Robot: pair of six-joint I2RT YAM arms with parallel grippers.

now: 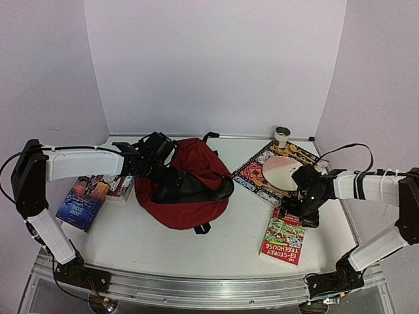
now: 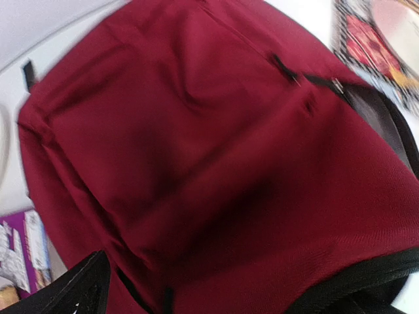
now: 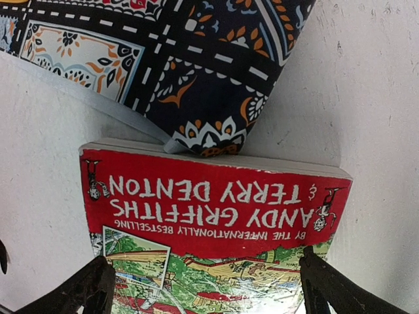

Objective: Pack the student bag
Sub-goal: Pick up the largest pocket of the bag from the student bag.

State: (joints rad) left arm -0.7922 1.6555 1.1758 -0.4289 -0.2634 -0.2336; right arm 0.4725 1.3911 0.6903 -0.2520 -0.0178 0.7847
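red book [image 3: 209, 203] cover: "13-storey treehouse", "andy griffiths & terry denton"

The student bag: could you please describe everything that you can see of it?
The student bag is dark red fabric with black straps and zippers, lying slumped on the white table. One zipper opening gapes, showing greyish lining. Black straps stick out at its back and front edges. The left tool hangs open over its far left edge; contact cannot be told.
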